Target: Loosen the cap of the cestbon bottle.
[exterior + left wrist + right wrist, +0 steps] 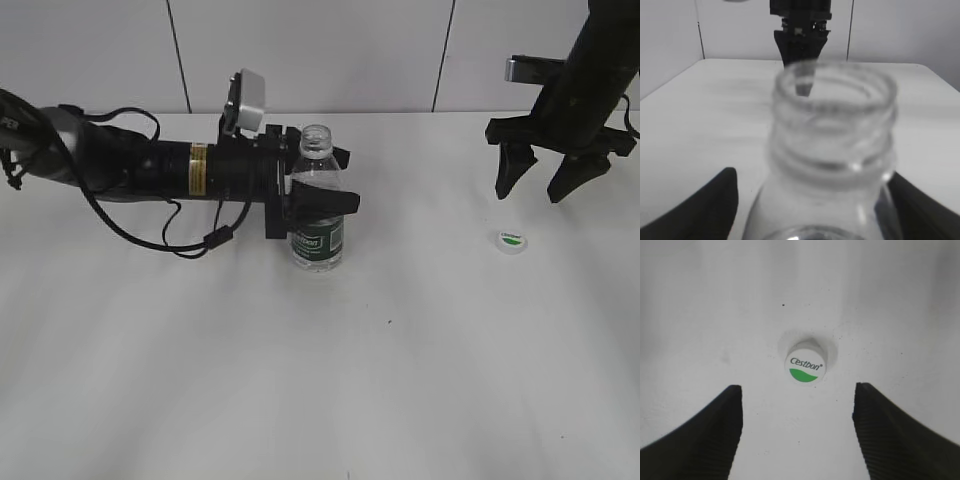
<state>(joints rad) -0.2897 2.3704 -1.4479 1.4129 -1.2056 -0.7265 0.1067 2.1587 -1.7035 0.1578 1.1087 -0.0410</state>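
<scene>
The cestbon bottle point(318, 215) stands upright on the white table, clear with a dark green label, its threaded neck point(832, 105) bare and open. My left gripper point(330, 180) reaches in level from the left and is open around the bottle's shoulder. In the left wrist view, this gripper point(811, 175) has one finger point(715, 205) clearly apart from the plastic and the other at its edge. The cap point(512, 241), white with a green logo, lies on the table to the right. My right gripper point(530, 193) hangs open above it, nothing between its fingers point(798, 386); the cap point(805, 368) lies just ahead of them.
The left arm's cable point(190, 235) loops above the white table point(330, 380) beside the bottle. A panelled wall point(330, 50) closes off the far edge of the table. In the left wrist view the right arm point(801, 45) shows beyond the bottle's mouth.
</scene>
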